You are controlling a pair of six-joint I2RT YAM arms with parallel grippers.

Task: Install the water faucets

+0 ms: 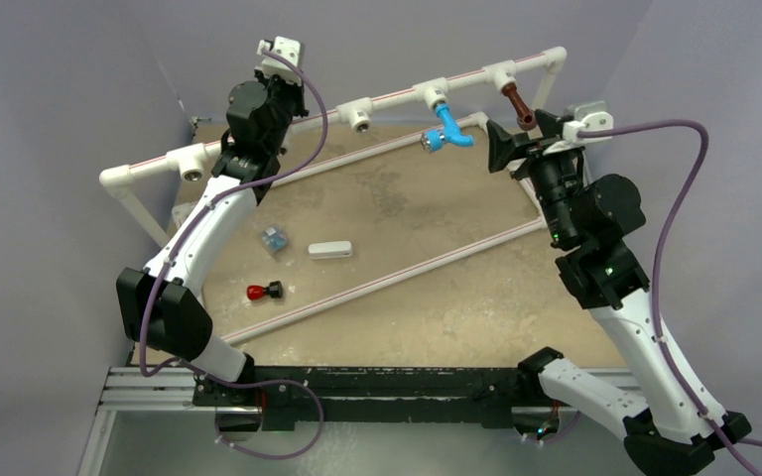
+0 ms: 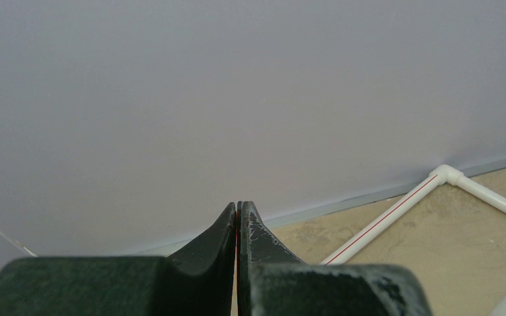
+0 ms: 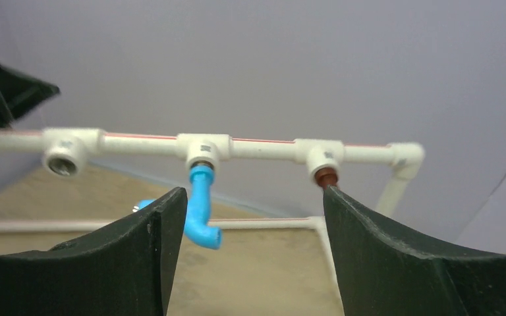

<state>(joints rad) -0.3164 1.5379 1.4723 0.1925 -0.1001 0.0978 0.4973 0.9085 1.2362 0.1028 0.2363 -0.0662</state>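
Two water faucets hang from tee fittings on the white pipe rail (image 1: 397,94) at the back. The bright blue faucet (image 1: 448,128) points its spout down and to the right, and the right wrist view shows the same blue faucet (image 3: 201,204) just beyond my left finger. The dark brown faucet (image 1: 519,105) sits in the tee further right; only the brown faucet's top (image 3: 326,176) shows above my right finger. My right gripper (image 1: 526,137) (image 3: 253,192) is open just in front of the brown faucet, with nothing between its jaws. My left gripper (image 1: 270,81) (image 2: 238,205) is shut and empty, raised toward the back wall.
Three tee fittings (image 1: 360,117) (image 1: 191,171) on the rail stand with open mouths. On the tan table lie a white block (image 1: 329,250), a small red-and-black part (image 1: 264,292) and a small bluish part (image 1: 275,238). Two thin white pipes (image 1: 387,283) cross the table diagonally.
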